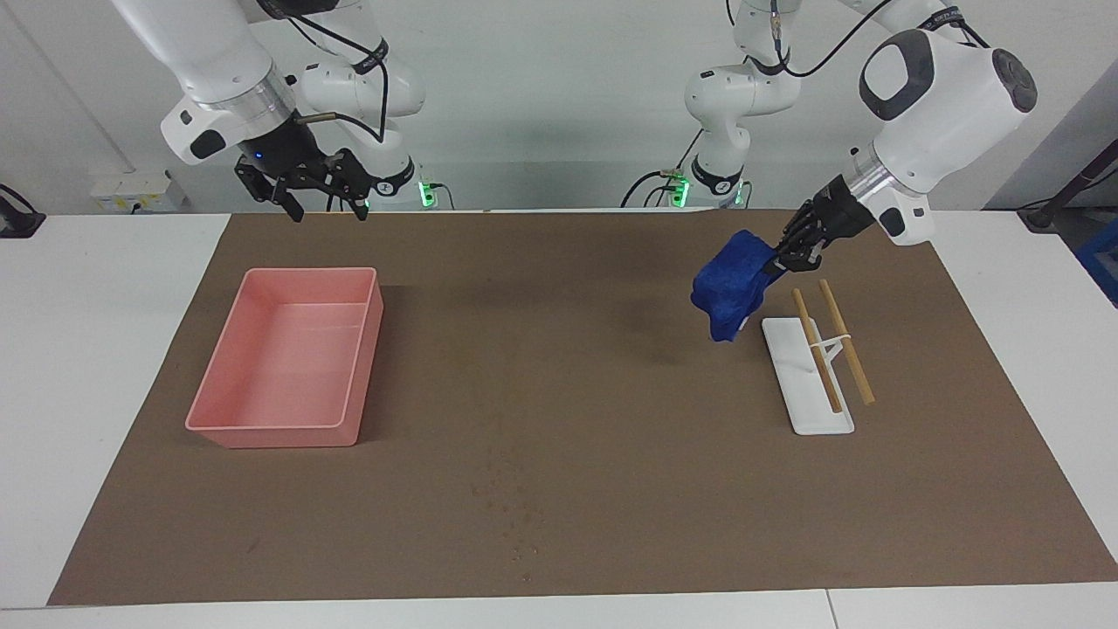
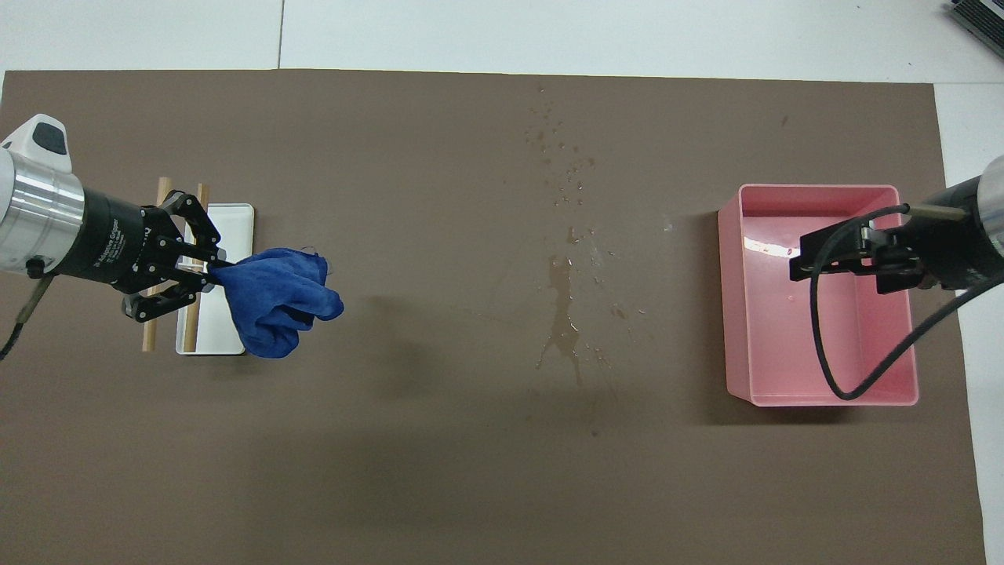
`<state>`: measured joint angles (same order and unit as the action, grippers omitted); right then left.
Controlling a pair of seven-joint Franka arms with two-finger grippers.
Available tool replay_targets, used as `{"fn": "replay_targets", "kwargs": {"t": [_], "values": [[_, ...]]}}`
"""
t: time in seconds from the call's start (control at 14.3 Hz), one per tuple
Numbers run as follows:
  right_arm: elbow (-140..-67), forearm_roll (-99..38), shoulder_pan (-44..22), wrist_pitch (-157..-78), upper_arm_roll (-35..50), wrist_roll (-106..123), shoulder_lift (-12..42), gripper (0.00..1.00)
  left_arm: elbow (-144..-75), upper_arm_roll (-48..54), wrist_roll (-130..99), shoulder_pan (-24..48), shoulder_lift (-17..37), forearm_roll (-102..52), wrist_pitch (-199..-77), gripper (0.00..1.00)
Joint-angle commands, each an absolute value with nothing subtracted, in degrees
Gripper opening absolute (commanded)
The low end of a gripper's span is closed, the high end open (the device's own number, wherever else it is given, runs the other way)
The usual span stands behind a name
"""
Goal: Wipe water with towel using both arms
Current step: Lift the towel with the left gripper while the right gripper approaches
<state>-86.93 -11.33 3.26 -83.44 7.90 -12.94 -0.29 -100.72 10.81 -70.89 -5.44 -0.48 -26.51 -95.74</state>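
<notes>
Towel [image 1: 730, 284] clamped in left pincer [image 1: 783, 254], hanging over white plate [image 1: 808, 384]'s edge, carry step likely, next needing travel toward water [image 2: 566, 314] mid-counter; right pincer [image 1: 321, 199] spread, waiting over pink tray [image 1: 288, 358].

A brown mat [image 1: 576, 524] covers the table, carrying a pink tray [image 1: 262, 432], white plate [image 1: 821, 419] and water spill [image 2: 561, 306].

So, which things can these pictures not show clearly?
- White plate, overhead view: partly covered by the towel and the left gripper.
- Pink tray floor, overhead view: partly hidden by the right gripper above it.
- Water, facing view: only faint specks; its full spread is unreadable.
</notes>
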Motion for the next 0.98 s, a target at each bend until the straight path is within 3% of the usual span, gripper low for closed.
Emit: {"fn": "replay_targets", "kwargs": {"t": [0.0, 0.7, 0.91], "values": [[-87.7, -14.1, 1.2, -83.8, 8.3, -19.1, -1.2, 1.00, -101.0, 12.4, -81.8, -5.3, -1.4, -32.4, -96.8, 0.00], [-88.0, -19.2, -10.4, -89.1, 8.3, -75.3, -1.3, 1.00, -101.3, 14.5, -102.3, 1.0, -2.3, -42.2, -104.3, 0.00], [-88.9, -21.7, -15.3, -94.7, 8.6, -83.2, -1.2, 1.00, -101.6, 14.6, -107.3, 2.3, -2.5, -44.5, -108.3, 0.00]]}}
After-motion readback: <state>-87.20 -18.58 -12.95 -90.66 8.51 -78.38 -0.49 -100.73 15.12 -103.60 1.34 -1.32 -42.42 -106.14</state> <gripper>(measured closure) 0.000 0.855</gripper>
